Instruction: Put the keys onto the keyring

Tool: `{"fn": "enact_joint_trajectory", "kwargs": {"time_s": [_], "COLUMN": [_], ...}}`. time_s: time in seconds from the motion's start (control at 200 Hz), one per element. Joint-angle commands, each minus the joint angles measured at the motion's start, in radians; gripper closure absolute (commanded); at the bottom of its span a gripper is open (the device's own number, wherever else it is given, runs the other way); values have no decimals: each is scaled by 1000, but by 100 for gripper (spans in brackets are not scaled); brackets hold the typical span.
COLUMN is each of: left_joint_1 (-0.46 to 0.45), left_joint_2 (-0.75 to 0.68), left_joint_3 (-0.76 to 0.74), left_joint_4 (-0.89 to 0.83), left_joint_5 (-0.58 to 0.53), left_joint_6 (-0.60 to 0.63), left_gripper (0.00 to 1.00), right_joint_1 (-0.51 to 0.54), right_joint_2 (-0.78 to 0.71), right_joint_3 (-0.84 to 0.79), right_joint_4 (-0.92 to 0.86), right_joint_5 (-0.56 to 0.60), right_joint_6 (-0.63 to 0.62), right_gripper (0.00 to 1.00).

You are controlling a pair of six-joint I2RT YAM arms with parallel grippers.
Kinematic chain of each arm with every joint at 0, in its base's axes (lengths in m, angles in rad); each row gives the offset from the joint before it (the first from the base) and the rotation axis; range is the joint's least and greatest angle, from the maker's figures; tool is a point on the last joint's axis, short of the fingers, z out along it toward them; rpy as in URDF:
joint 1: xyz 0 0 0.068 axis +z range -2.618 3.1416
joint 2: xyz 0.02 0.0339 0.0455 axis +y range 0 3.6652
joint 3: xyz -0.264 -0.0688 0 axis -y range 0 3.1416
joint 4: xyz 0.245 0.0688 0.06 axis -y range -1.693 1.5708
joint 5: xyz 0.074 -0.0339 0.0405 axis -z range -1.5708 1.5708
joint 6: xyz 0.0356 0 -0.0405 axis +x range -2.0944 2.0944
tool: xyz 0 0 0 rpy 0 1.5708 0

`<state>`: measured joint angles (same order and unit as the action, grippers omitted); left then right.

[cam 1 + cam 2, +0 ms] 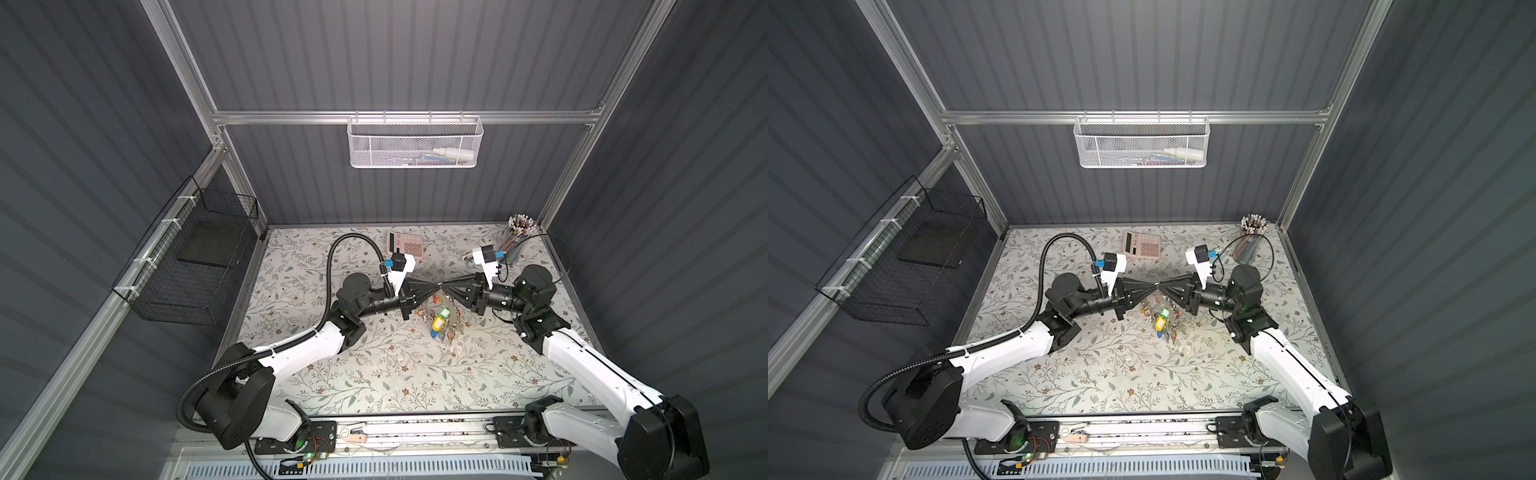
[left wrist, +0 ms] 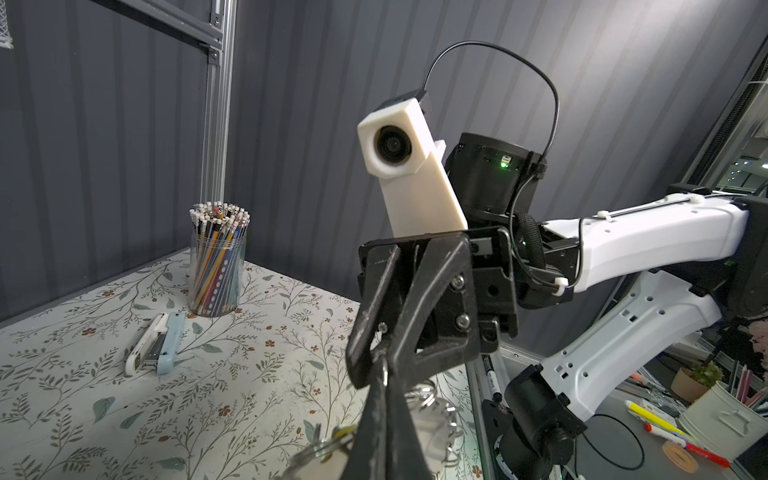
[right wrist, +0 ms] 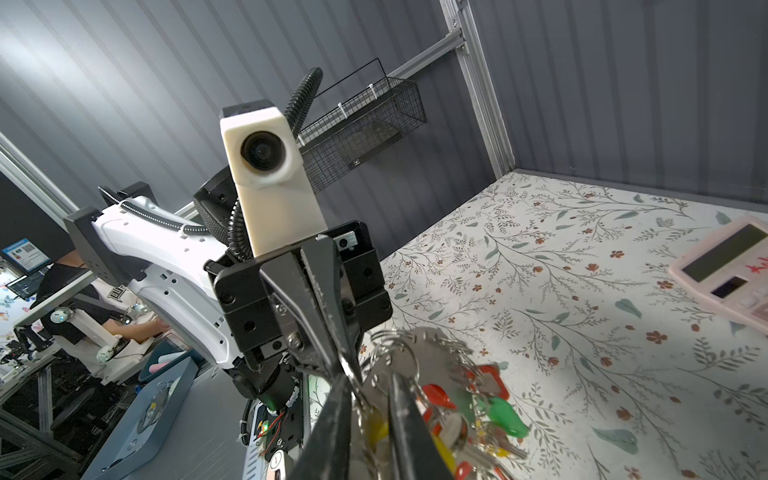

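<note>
Right wrist view showed the right gripper (image 3: 371, 375) with its two dark fingers a narrow gap apart, straddling silver metal and a glimpse of yellow tag without visibly pressing on either. Facing it, the left gripper (image 3: 352, 371) was closed to a point, pinching what appeared to be the thin rim of the keyring (image 3: 401, 353). From that ring hung small split rings (image 3: 386, 345) and the keys (image 3: 505, 415), with red, green and yellow tags, in a crowded bunch. In both top views the two grippers met tip to tip at or just right of the frame's centre, and the bunch drooped below that meeting point toward the lower middle. The yellow-tagged key (image 1: 437, 322) sat in the thick of it; whether it was loose or on the ring could not be told, nor whether the lowest keys touched the floral mat (image 1: 374, 374). A pink calculator (image 1: 409, 243) lay near the rear wall in the upper middle, apart from the grippers. A jar of pencils (image 1: 517, 239) stood in the upper right corner by the frame post, and a white and pale-blue stapler (image 2: 156, 349) lay near it. Between the bunch and the front rail (image 1: 415, 428) a broad stretch of mat spread across the lower part of the frame, flanked by both forearms. The mat's left and right edges ran along aluminium framing. A black wire basket (image 1: 187, 257) hung on the left wall and a white mesh basket (image 1: 415, 143) on the rear crossbar, both above the table.
</note>
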<state>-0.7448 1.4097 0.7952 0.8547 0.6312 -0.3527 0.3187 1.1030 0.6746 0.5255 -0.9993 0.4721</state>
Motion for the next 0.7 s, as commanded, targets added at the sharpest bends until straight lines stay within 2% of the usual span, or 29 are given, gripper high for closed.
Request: {"fn": "enact_joint_trajectory", "kwargs": {"time_s": [0.0, 0.31, 0.585, 0.695], "left_joint_1": [0, -1, 1, 1], "left_joint_2": [-8, -6, 1, 0], "left_joint_3": [7, 7, 11, 11], "left_joint_4": [82, 81, 63, 54], "left_joint_5": [22, 27, 32, 35], "left_joint_6": [-5, -6, -5, -1], "left_gripper": [100, 100, 100, 100], "right_joint_1": [1, 2, 1, 2], "right_joint_2": [4, 9, 8, 9], "right_joint_3": [28, 23, 25, 24], "right_joint_4": [33, 34, 23, 22], "right_joint_5": [-12, -19, -31, -27], "right_joint_6": [12, 17, 12, 11], "right_gripper": [83, 88, 100, 100]}}
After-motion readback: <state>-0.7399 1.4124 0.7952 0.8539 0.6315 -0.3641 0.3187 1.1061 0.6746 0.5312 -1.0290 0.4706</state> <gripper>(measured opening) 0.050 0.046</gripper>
